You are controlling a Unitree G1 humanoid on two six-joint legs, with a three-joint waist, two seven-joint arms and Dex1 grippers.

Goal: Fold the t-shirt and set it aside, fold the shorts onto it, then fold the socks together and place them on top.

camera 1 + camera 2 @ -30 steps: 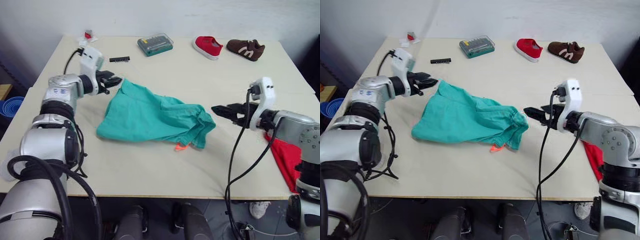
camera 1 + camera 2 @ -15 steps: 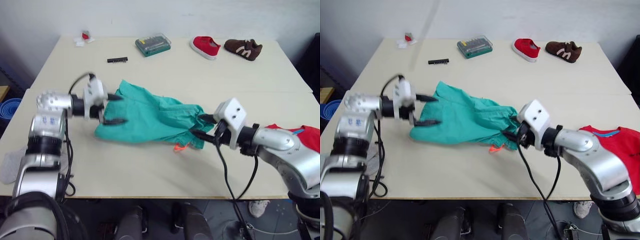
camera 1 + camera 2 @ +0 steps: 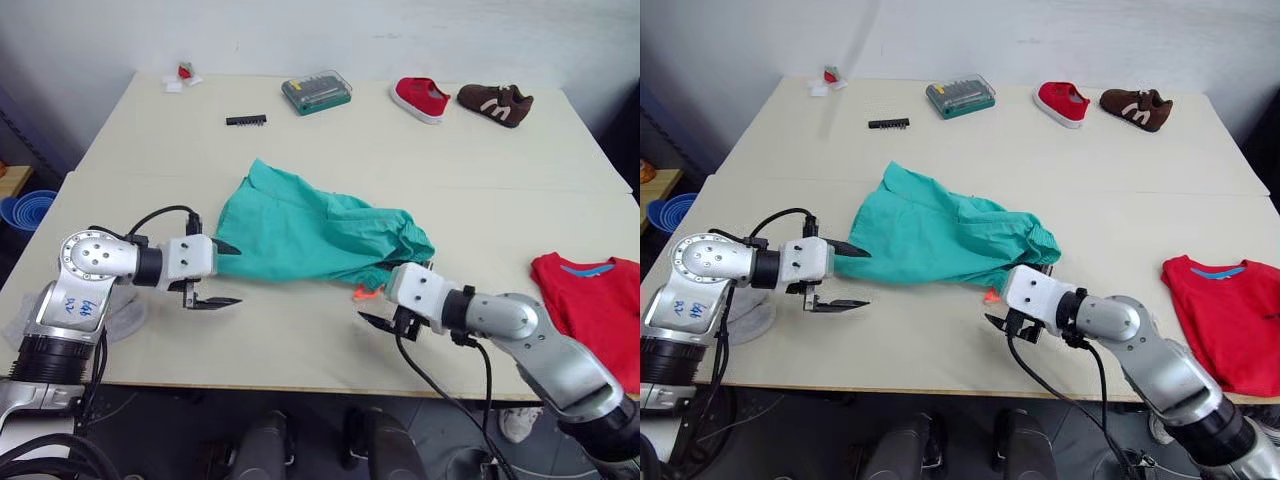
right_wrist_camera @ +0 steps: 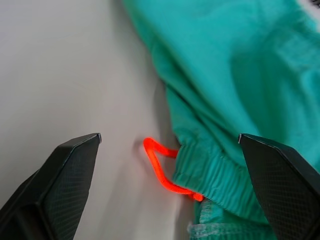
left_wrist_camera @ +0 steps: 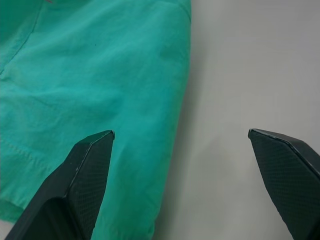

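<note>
Both grippers sit low at the near edge of the crumpled teal-green fabric shorts (image 3: 320, 235), probably to pinch that hem for folding. Left gripper (image 3: 220, 276) is spread wide and empty, right gripper (image 3: 385, 312) looks spread too, by the orange drawstring (image 4: 162, 170).

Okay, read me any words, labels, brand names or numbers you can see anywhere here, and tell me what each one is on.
Blue handwritten marks on the left arm's shoulder joint: too blurred to read.
Pale logo shape on the side of the brown shoe: a mark, not clearly a letter.
Green bit case: no label legible.
Red t-shirt, teal shorts, red shoe: no readable text.
</note>
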